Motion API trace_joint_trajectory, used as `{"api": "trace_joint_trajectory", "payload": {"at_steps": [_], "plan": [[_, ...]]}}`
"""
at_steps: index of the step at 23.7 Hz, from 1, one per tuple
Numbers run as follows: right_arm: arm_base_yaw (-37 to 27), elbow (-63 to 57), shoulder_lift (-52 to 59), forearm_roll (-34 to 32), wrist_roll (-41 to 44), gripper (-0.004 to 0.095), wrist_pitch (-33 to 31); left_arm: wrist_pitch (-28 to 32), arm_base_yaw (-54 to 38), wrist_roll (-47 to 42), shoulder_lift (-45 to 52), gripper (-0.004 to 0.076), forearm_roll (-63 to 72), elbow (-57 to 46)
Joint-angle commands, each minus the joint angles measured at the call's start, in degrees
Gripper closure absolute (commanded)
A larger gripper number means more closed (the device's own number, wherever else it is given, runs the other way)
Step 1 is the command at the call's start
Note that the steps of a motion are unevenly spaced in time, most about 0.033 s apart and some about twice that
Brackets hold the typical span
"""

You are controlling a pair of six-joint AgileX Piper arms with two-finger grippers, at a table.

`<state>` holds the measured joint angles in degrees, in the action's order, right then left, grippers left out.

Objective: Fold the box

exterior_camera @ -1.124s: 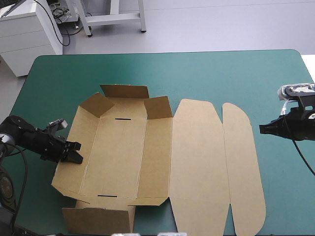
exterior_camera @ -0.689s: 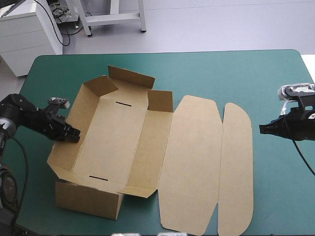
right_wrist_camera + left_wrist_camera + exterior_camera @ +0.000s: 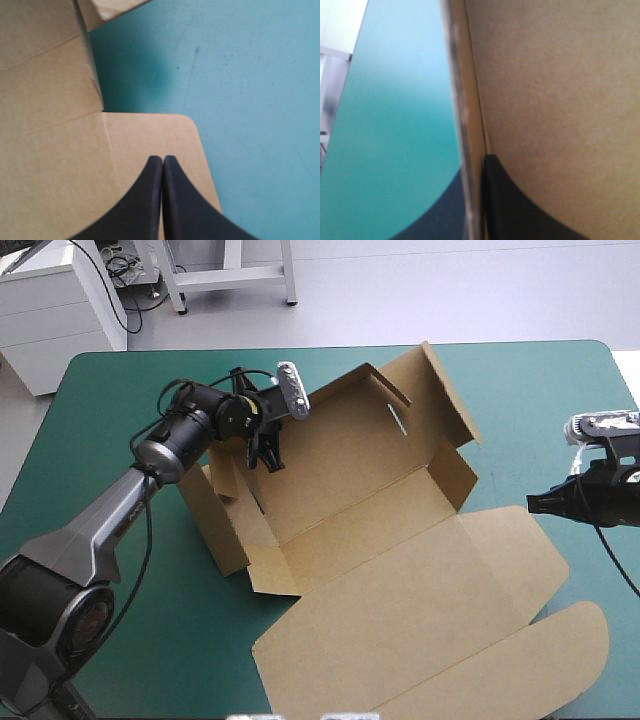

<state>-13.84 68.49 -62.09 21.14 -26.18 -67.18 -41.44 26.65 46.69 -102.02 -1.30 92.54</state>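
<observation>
Brown cut-board box [image 3: 340, 490] partly erected: black-fingered left gripper [image 3: 268, 456] pinches one raised wall; right gripper [image 3: 533, 504] clenched, empty; tucking apparently remains.

Wears a smooth silver-grey shell along the left arm [image 3: 105, 520], swelling to a dark round joint at its base and narrowing to a bright metal collar, then rounded black joints. Ends in a left claw [image 3: 268, 458] of two broad black fins. Looks black throughout on the right arm [image 3: 600, 498]; carries a right claw [image 3: 163, 159] with matte, straight fingers [image 3: 140, 205].
</observation>
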Motion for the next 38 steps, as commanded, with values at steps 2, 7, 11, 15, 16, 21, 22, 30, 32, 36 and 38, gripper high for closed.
{"api": "trace_joint_trajectory", "payload": {"at_steps": [2,7,11,15,16,21,22,30,32,36,38], "plan": [[-0.32,1.44,0.65,1.57,-0.45,0.0928,1.85,13.67,5.25,-0.59,1.42,0.0731,-7.63,2.75],[-0.32,1.44,0.65,1.57,-0.36,0.0928,1.85,18.65,10.27,-0.59,1.42,0.0731,-15.66,2.75],[-0.32,1.44,0.65,1.57,-0.36,0.0928,1.85,21.24,12.82,-0.59,1.42,0.0731,-20.38,2.75],[-0.32,1.44,0.65,1.57,-0.22,0.0928,1.85,22.68,14.51,-0.75,1.42,0.0731,-20.95,2.75],[-0.32,1.44,0.65,1.57,-0.19,0.0928,1.85,22.68,14.89,-0.88,1.42,0.0731,-20.95,2.75],[-0.32,1.44,0.65,1.65,0.31,0.0928,1.85,25.50,15.51,-3.70,1.42,0.0731,-26.70,2.75],[-0.32,1.44,0.65,1.65,0.55,0.0928,1.85,25.37,15.61,-6.22,1.42,0.0731,-28.94,2.75],[-0.32,1.44,0.65,2.20,0.92,0.0928,1.85,17.26,17.99,-27.86,1.42,0.0731,-56.05,2.75],[-0.32,1.44,0.65,2.97,0.92,0.0928,1.98,17.23,19.29,-27.86,1.18,0.0731,-56.13,2.75],[-0.32,1.44,0.65,3.31,0.92,0.0928,2.67,16.84,19.86,-31.17,1.18,0.0731,-56.32,2.06],[-0.32,1.55,0.65,3.72,1.05,0.0928,5.30,14.51,20.44,-32.06,0.78,0.0731,-56.96,1.98]]}}
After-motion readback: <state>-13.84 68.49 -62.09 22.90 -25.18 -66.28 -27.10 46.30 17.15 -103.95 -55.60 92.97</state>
